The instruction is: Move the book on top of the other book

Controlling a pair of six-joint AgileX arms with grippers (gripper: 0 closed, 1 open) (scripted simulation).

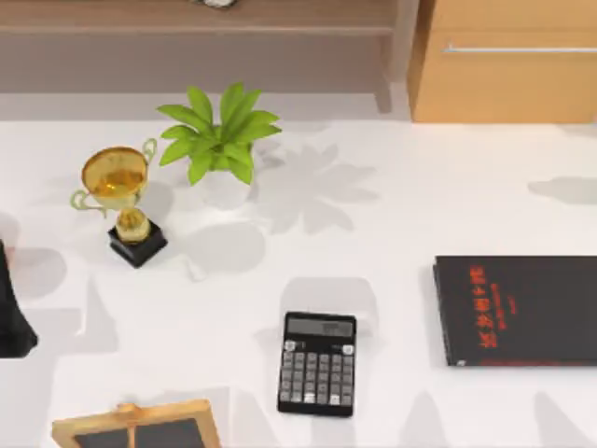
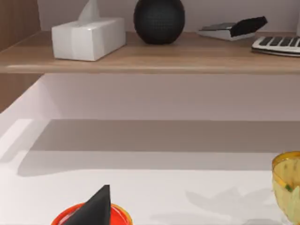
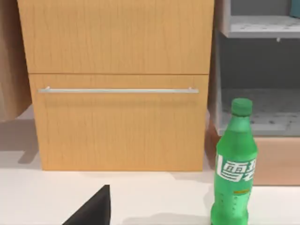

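Lying flat right of the calculator point(image 1: 317, 364), black book point(image 1: 518, 310), red lettering up. Left arm point(image 1: 14, 313) parked far left of calc; jaws: cannot tell, either gripper.

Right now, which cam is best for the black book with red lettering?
Top view: the black book lies flat at the table's right side, cover and red lettering visible, cut by the frame edge. Wrist views face the shelf and drawer cabinet instead.

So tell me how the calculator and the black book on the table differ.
The calculator is the smaller of the two; the black book is larger and runs off the top view's right edge. The calculator shows grey keys and a display; the book has a plain cover with red lettering. The calculator sits near the middle front, the book at the right. Both are dark, flat and rectangular.
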